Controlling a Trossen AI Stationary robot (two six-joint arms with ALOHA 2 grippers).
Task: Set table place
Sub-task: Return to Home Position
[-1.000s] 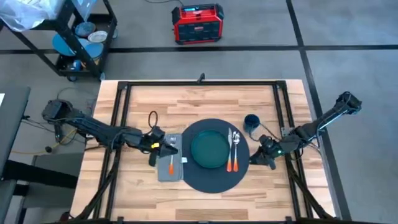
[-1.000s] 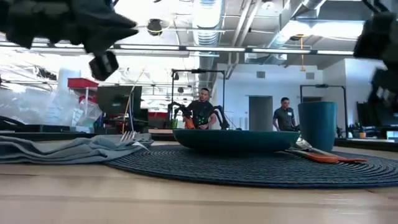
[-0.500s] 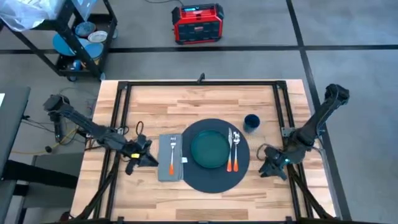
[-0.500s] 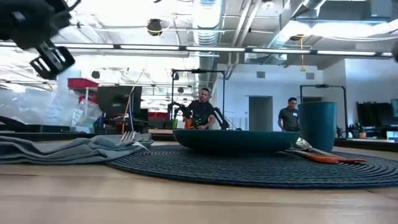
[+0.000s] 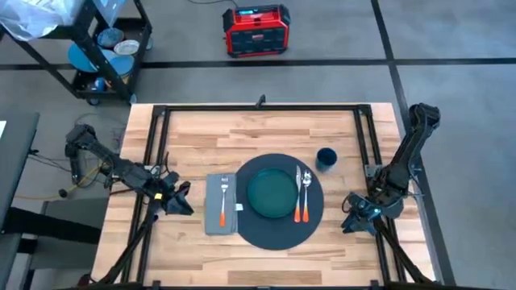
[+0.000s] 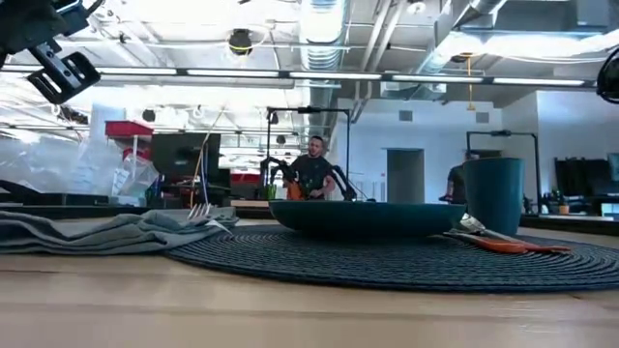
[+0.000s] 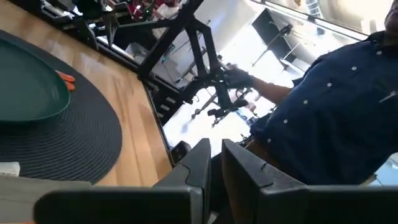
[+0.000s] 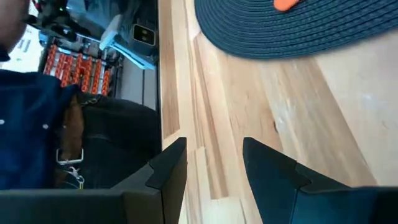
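Left pincer (image 5: 182,202), fingers together, hangs over the left part of the worktop (image 5: 266,133), beside a grey napkin (image 5: 216,216) bearing a fork (image 5: 223,201). Then the round dark ribbed mat (image 5: 278,232), flat at the front middle, carries a green plate (image 5: 272,193) and cutlery (image 5: 301,197); a blue cup (image 5: 326,158) stands just beyond. Right pincer (image 5: 355,223), fingers apart, hangs rightmost. Setting looks finished; only parking the arms seems left.

On the table (image 5: 242,133), the place (image 5: 278,236) bears a plate (image 5: 274,193); napkin (image 5: 214,218) left, cup (image 5: 326,158) behind-right.
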